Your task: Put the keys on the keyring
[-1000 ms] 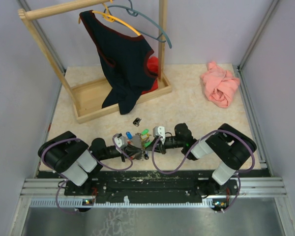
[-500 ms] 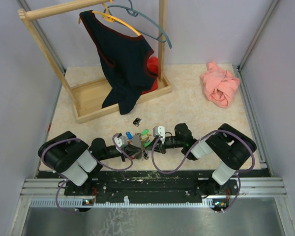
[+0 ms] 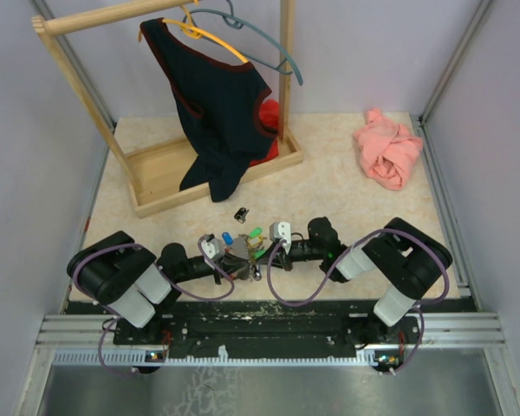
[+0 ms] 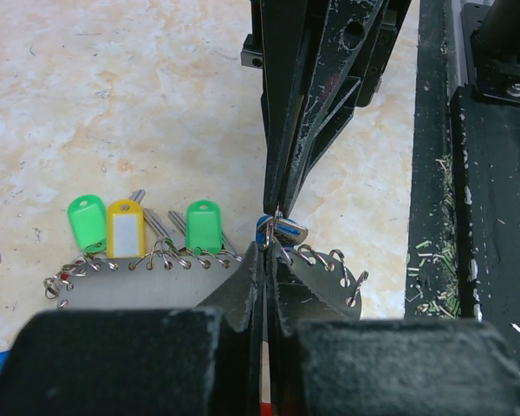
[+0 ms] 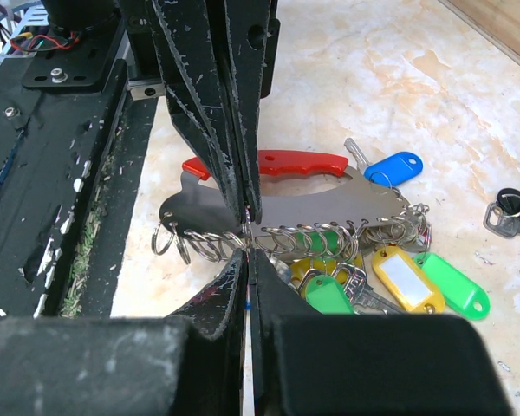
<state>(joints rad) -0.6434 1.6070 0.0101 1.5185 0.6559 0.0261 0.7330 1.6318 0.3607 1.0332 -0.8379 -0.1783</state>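
Left gripper [image 4: 264,256] and right gripper [image 5: 247,247] meet tip to tip, each clenched on the ringed edge of the keyring [image 5: 329,208]. The keys [image 5: 401,277] lie along it, just beside the 2 tips.

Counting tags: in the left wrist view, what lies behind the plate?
Two green tags and a yellow tag, ringed to the plate. A blue tag is mostly covered by the left tool and right tool.
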